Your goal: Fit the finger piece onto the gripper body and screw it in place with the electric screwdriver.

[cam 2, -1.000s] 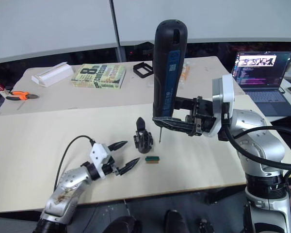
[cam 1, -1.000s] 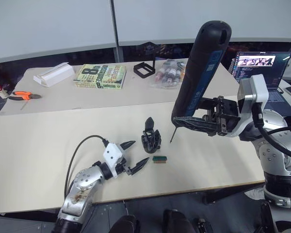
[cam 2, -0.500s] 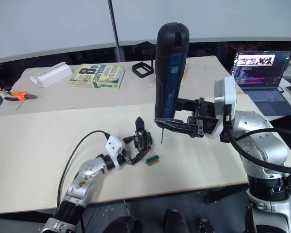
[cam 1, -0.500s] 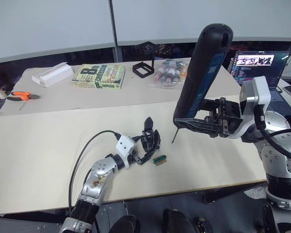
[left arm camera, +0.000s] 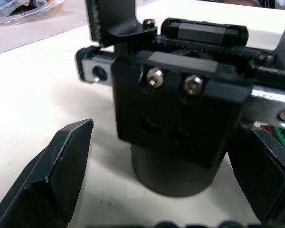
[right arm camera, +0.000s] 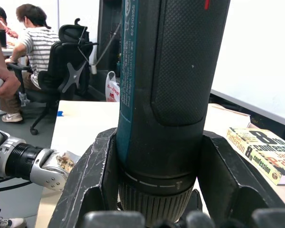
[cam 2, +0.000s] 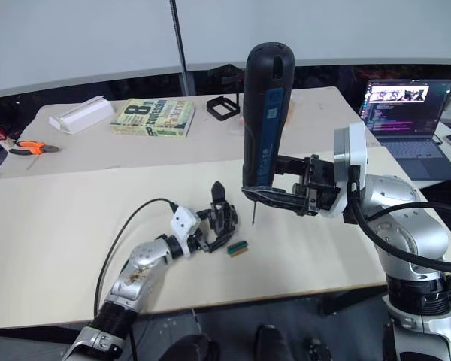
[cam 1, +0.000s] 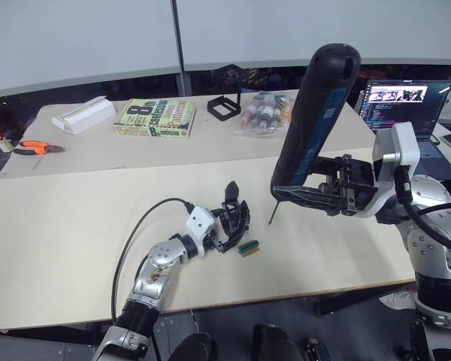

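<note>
The gripper body (cam 1: 234, 215) stands on the pale table (cam 1: 75, 218) with a pointed black finger rising from its top. My left gripper (cam 1: 227, 232) is open, its fingers (left arm camera: 57, 171) on either side of the body's rounded base (left arm camera: 173, 178) with gaps showing. My right gripper (cam 1: 308, 197) is shut on the electric screwdriver (cam 1: 316, 113), held upright and slightly tilted. Its thin bit (cam 1: 271, 216) points down, just right of the body and above the table. A loose finger piece is out of view.
A small green-and-tan block (cam 1: 247, 247) lies just right of the left gripper. At the back are a book (cam 1: 156, 118), a black square frame (cam 1: 224, 107), a bag of bottles (cam 1: 263, 113), a white box (cam 1: 83, 114) and orange pliers (cam 1: 34, 148). A laptop (cam 1: 402, 105) is far right. A seated person (right arm camera: 35, 42) is beyond.
My left gripper has reached forward from the table's front to straddle the gripper body. The screwdriver has stayed almost where it was, drifting slightly right.
</note>
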You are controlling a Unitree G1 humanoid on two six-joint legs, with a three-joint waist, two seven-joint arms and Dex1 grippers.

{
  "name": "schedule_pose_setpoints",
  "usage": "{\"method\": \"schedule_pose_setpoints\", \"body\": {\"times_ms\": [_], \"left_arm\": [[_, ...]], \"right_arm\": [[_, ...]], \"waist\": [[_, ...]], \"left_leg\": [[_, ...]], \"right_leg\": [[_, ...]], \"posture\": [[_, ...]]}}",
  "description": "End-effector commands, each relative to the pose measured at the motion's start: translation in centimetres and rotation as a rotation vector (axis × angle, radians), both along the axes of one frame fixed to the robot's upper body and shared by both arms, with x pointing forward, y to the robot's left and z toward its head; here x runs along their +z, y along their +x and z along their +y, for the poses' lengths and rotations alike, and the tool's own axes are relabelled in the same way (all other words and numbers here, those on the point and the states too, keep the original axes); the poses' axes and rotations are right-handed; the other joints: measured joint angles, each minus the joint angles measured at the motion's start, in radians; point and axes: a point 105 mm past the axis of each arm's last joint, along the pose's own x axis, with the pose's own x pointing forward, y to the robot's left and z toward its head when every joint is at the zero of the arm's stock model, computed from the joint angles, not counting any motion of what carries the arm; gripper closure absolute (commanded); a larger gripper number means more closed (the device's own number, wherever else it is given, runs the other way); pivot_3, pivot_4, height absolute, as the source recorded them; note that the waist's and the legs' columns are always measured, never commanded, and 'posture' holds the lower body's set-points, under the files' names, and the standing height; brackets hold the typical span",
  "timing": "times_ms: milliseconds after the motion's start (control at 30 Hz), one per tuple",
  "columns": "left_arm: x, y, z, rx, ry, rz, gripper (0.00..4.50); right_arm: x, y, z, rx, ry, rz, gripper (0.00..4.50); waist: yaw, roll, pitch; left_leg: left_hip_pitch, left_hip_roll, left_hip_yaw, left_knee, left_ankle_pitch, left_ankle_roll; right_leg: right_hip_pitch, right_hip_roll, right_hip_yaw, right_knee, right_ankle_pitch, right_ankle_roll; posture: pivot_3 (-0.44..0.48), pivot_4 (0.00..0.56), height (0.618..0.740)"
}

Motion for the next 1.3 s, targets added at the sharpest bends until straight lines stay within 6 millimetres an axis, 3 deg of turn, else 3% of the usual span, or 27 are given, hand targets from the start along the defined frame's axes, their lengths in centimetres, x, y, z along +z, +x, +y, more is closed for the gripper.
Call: {"method": "schedule_pose_setpoints", "body": {"times_ms": [33, 133, 300, 333, 767, 1067, 1300], "left_arm": [[0.5, 0.2, -0.7, -0.029, -0.007, -0.019, 0.01], [0.4, 0.2, -1.0, -0.051, -0.007, -0.011, 0.01], [0.6, 0.2, -0.7, -0.063, -0.013, -0.009, 1.95], [0.7, 0.1, -0.4, -0.075, -0.016, -0.017, 2.03], [2.7, -0.5, 2.6, -0.343, 0.062, -0.137, 2.03], [2.4, 1.0, 1.1, -0.380, 0.034, -0.163, 2.03], [1.4, 1.0, 0.4, -0.385, 0.021, -0.142, 2.03]], "right_arm": [[1.5, -0.9, -0.5, -0.005, 0.017, -0.093, 2.57], [1.5, -0.8, -0.5, -0.004, 0.016, -0.091, 2.57], [1.5, -0.8, -0.5, -0.004, 0.018, -0.092, 2.57], [1.4, -0.8, -0.5, -0.005, 0.018, -0.091, 2.57], [1.3, -0.9, -0.6, -0.004, 0.014, -0.084, 2.57], [1.4, -1.1, -0.4, 0.000, 0.015, -0.082, 2.57], [1.3, -1.2, -0.3, -0.001, 0.012, -0.079, 2.57]], "waist": [[0.000, 0.000, 0.000], [0.000, 0.000, 0.000], [0.000, 0.000, 0.000], [0.000, 0.000, 0.000], [-0.002, 0.000, 0.000], [-0.001, -0.001, 0.001], [-0.002, -0.001, 0.001]], "left_leg": [[0.000, 0.000, 0.000, 0.000, 0.000, 0.000], [0.000, 0.000, 0.000, 0.000, 0.000, 0.000], [0.000, 0.000, 0.000, 0.000, 0.000, 0.000], [0.000, 0.000, 0.000, 0.000, 0.000, 0.000], [-0.001, 0.000, 0.000, 0.000, 0.000, 0.000], [-0.005, 0.000, 0.000, 0.005, -0.001, 0.001], [-0.005, 0.000, 0.000, 0.006, -0.001, 0.001]], "right_leg": [[0.000, 0.000, 0.000, 0.000, 0.000, 0.000], [0.000, 0.000, 0.000, 0.000, 0.000, 0.000], [0.000, 0.000, 0.000, 0.000, 0.000, 0.000], [0.000, 0.000, 0.000, 0.000, 0.000, 0.000], [-0.002, 0.000, 0.000, 0.000, 0.000, 0.000], [-0.002, 0.000, -0.002, -0.001, 0.001, 0.001], [-0.002, 0.000, -0.001, 0.000, 0.001, 0.001]], "posture": [[0.000, 0.150, 0.740], [0.000, 0.150, 0.740], [0.000, 0.150, 0.740], [0.000, 0.150, 0.740], [0.000, 0.150, 0.740], [0.000, 0.150, 0.740], [0.000, 0.150, 0.740]]}}
